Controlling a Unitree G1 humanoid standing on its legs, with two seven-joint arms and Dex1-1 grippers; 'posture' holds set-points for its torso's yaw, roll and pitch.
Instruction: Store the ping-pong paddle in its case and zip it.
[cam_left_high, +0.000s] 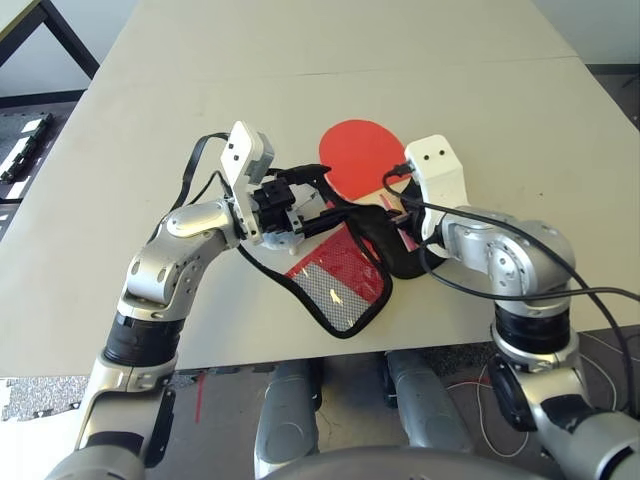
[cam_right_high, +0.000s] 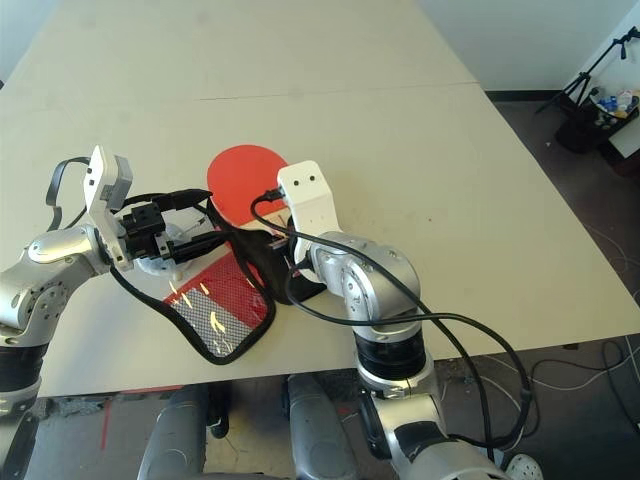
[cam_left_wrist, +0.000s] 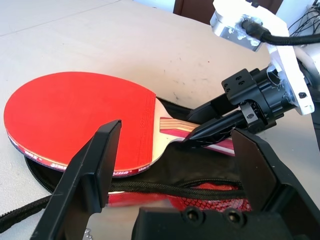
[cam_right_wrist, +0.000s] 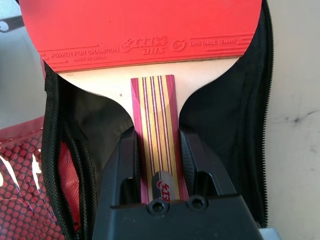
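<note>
Closest to the lens in the right wrist view, the right gripper (cam_right_wrist: 156, 165) has its two black fingers clamped on the striped wooden handle of the paddle (cam_right_wrist: 150, 30), one finger on each side. Taking the case (cam_left_high: 345, 265) as the landmark: it lies open on the table (cam_left_high: 300, 60) near the front edge, its black lining and zipper edge spread wide and a red flap with black mesh folded toward the robot. The paddle's handle lies over the black lining, while the round red face lies largely over the open case, so the paddle is only partly in.

The left gripper (cam_left_wrist: 175, 165) sits just beside the case on the robot's left. Its jaws stand wide apart and grip nothing; between them, the left wrist view looks across the case's zipper edge at the paddle.

Judging from this, the paddle has yet to be drawn fully inside the case before any zipping. Trouble could come from the soft fabric. With nothing pinning the case down, dragging the paddle may pull the lining along, so the whole case slides or bunches instead of taking the paddle in. The red face could also catch on the zipper edge and fold it under. A grip this far down the handle leaves the heavy head free to swing or tip.
</note>
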